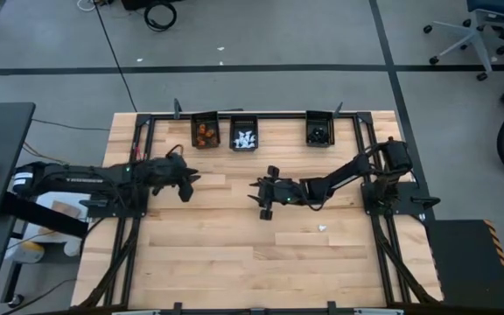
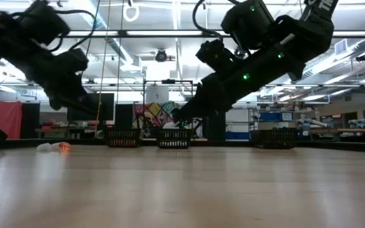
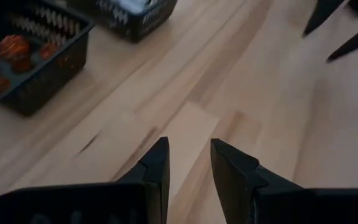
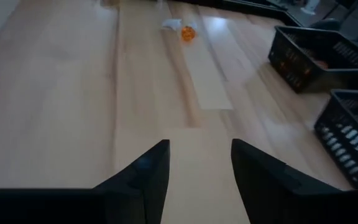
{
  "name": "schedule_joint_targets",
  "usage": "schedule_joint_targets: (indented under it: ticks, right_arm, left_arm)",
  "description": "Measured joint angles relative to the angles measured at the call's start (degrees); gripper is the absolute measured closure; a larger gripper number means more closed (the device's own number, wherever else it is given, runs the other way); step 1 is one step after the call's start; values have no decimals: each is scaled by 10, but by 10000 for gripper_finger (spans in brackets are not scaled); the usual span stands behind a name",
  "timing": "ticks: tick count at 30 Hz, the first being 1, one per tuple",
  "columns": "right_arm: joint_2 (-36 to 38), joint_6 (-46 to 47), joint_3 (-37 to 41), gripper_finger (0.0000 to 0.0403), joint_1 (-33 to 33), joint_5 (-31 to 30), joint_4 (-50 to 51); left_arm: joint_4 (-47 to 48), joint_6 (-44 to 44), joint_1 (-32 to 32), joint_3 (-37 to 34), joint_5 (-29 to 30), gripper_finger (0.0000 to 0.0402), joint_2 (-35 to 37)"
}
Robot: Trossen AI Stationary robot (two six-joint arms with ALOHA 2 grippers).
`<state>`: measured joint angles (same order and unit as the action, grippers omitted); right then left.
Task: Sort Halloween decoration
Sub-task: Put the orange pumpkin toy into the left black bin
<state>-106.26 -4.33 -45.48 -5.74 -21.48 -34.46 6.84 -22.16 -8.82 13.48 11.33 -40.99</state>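
You're between picks: left gripper (image 3: 188, 165) & right gripper (image 4: 199, 163) both open, empty; next, reach for the orange trinket (image 4: 188, 33).

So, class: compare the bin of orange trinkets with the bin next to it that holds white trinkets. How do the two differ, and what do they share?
The orange-trinket bin holds orange pieces; the white-trinket bin holds white ones. The orange-trinket bin sits at the row's left end, while the white-trinket bin stands in the middle, nearer the orange-trinket bin than the third bin. Both are small black rectangular bins along the table's far edge, and neither gripper touches either.
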Motion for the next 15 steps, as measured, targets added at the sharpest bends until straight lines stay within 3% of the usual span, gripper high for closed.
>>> schedule_joint_targets:
  ticks: [9, 15]
  right_arm:
    - [2, -42, 22, 227, 23, 5, 2]
    - [2, -71, 23, 227, 41, 44, 2]
  left_arm:
    - [237, 18, -35, 157, 19, 300, -157]
    - [327, 62, -35, 204, 20, 254, -258]
